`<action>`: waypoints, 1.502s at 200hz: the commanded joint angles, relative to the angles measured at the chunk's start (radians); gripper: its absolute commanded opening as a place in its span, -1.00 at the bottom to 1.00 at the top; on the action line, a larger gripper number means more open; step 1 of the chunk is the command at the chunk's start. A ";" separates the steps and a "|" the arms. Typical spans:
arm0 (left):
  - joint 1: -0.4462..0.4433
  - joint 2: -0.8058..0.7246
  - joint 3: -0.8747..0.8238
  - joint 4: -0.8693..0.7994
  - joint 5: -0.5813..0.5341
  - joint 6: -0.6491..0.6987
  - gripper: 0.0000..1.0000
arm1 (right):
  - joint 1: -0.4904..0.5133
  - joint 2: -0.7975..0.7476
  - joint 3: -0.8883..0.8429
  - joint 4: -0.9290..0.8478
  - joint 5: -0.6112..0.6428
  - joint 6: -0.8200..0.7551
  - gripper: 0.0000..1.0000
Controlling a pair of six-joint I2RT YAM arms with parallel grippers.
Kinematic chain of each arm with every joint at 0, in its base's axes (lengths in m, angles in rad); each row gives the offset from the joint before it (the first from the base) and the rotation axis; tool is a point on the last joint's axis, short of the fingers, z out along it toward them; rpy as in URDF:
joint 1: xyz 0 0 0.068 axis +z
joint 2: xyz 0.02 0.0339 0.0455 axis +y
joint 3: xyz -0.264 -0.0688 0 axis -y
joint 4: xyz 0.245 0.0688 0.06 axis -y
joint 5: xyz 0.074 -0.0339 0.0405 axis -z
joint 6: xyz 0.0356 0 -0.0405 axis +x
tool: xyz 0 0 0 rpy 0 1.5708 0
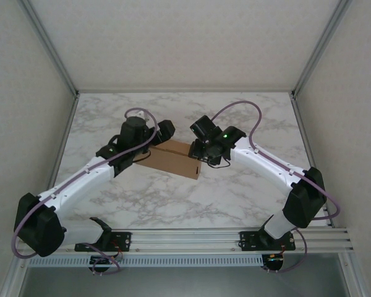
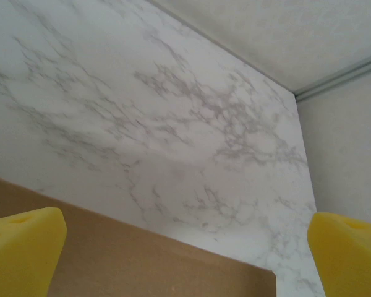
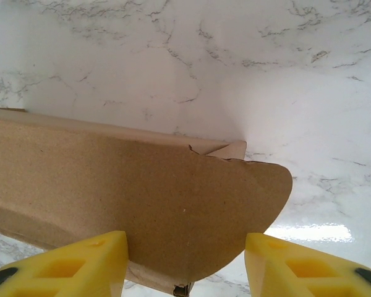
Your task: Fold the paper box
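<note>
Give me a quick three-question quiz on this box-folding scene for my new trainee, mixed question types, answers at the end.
1. True or false: the paper box sits on the marble table between the left arm and the right arm.
2. The left arm's jaws are: A) wide open, B) shut on the box, C) shut on nothing.
3. Name the edge shape of the cardboard flap between the right arm's yellow fingers.
Key: 1 true; 2 A; 3 rounded.

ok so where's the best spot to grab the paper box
Probably the rounded flap at the right end of the paper box: it is thin and sticks out free. Come at its curved edge from the right, one finger per face.
</note>
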 commanded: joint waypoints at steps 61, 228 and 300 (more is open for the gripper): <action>0.305 -0.072 -0.024 -0.119 0.095 0.112 0.99 | 0.008 0.021 -0.045 -0.025 0.024 -0.042 0.03; 0.337 -0.024 -0.186 0.095 0.265 0.062 0.99 | 0.008 0.020 -0.051 -0.012 0.002 -0.071 0.02; 0.342 -0.059 -0.306 0.237 0.416 -0.025 0.99 | 0.008 0.031 -0.057 0.016 -0.009 -0.104 0.02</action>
